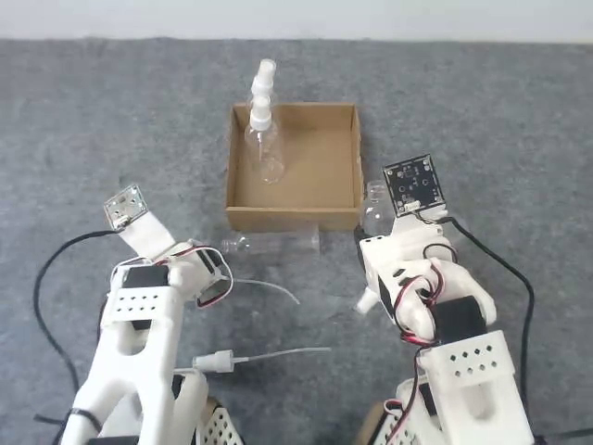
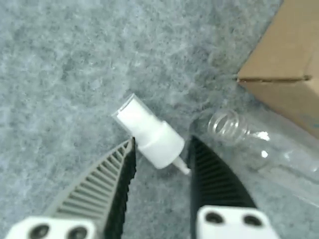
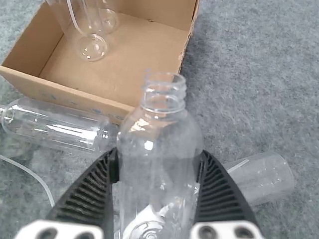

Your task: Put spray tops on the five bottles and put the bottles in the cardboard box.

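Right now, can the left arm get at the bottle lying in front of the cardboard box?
Probably yes: the lying bottle is just beside the left pincer, nothing between. But the pincer is part open around a spray top.

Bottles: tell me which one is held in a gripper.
The uncapped bottle clamped in the right gripper, near the cardboard box. Two capped bottles stand inside the box; two bare bottles lie on the carpet.

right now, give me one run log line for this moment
left end effector: part open around spray top | right end effector: shut on uncapped bottle | cardboard box: two capped bottles | lying bottle: beside box front
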Tool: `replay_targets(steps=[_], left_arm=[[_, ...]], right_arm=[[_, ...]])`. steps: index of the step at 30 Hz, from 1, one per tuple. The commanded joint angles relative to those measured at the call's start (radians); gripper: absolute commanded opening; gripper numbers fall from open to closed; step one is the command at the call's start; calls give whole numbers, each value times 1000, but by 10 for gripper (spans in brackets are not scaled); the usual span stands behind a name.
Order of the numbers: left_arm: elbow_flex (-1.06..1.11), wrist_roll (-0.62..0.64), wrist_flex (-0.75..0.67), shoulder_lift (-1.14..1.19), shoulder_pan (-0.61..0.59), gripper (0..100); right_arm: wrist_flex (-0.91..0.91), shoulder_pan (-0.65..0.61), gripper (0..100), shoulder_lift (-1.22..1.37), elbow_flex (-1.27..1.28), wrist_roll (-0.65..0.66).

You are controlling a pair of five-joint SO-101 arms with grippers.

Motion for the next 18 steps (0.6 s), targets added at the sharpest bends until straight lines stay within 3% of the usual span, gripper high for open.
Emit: replay_targets(steps=[1,10,18], left_arm=[[-64,8,-34,104,6,103],[-291,48,71,430,6,112],[-361,49,106,522,8,111]], right_arm=[[-48,13,41,-16,-9,-2],[-56,13,41,-16,0,-2],[-56,13,41,-16,0,-2]])
